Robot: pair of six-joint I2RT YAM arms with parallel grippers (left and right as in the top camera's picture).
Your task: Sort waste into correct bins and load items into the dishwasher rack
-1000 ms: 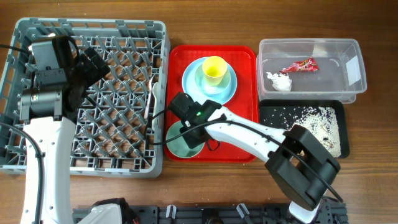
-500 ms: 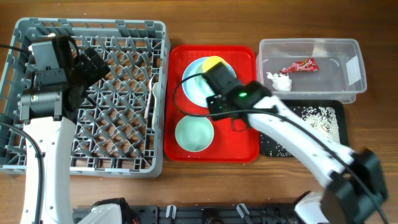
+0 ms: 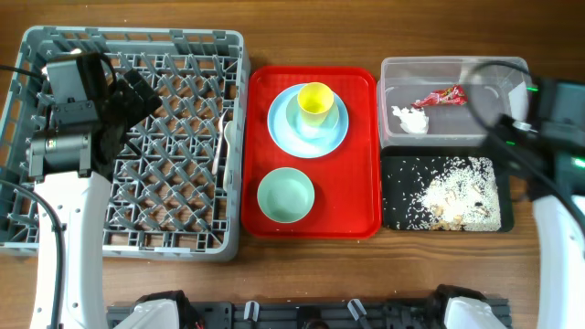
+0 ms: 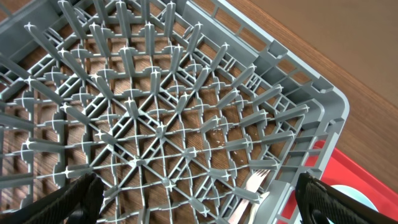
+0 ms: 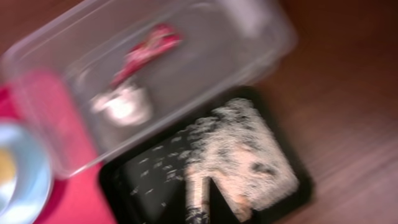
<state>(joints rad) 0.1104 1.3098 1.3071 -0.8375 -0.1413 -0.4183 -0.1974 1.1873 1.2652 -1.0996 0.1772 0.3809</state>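
Dishwasher rack (image 3: 174, 196) on wooden table (image 3: 302, 27), left jaws spread wide, right jaws unclear

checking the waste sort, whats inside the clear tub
A red snack wrapper and a crumpled white napkin lie on the floor of the clear tub. The right arm blurs across its right end, so anything there is hidden.
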